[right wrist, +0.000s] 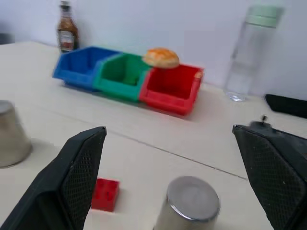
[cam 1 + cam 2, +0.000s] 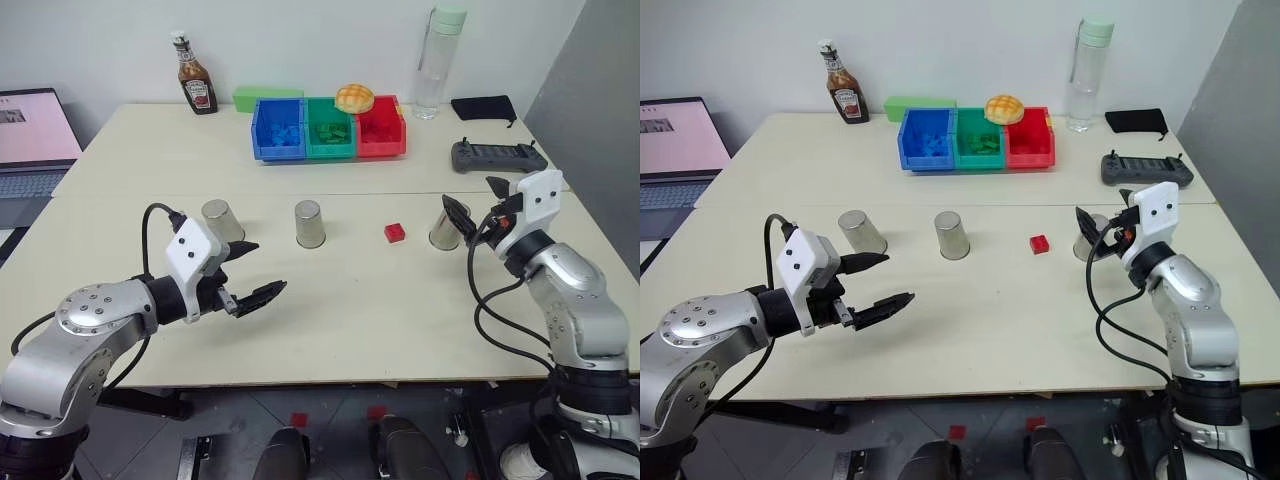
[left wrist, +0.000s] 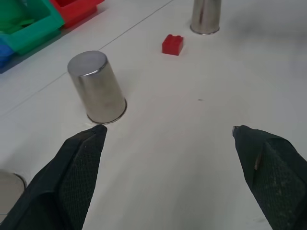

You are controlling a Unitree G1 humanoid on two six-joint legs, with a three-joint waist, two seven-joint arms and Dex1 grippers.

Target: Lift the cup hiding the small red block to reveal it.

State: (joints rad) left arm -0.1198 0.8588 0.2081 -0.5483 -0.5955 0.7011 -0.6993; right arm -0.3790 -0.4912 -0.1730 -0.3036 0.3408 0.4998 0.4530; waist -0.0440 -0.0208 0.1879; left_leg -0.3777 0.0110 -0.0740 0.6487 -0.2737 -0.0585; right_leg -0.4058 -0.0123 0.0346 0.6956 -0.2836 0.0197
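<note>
A: Surface (image 2: 330, 330) first. Pale, wide, a seam running across mid-depth. What's at the back?

B: Three joined bins (image 2: 328, 128), blue, green, red, with a bread roll (image 2: 354, 97) resting on the green-red edge. A clear water bottle (image 2: 438, 62) to their right, a ketchup bottle (image 2: 196, 76) to their left, a green box (image 2: 262, 97) behind the blue bin. A laptop (image 2: 32, 140) at far left, a black controller (image 2: 498, 155) at far right, with a black pouch (image 2: 483, 107) behind it.

A: Arms?

B: Left gripper (image 2: 252, 275) hovers over the near left of the surface, fingers spread wide, holding nothing. Right gripper (image 1: 170, 179) sits at the right, raised just above the right-hand cup, fingers wide apart and empty.

A: Cups?

B: Three silver cups, all upside down in a row: left cup (image 2: 222, 220), middle cup (image 2: 310, 223), right cup (image 2: 445, 228). The right one stands on the surface, partly hidden behind the right gripper in the head views.

A: And the small red block (image 2: 395, 233)?

B: Uncovered, lying on the surface between the middle cup and the right cup, nearer the right one, touching neither.
</note>
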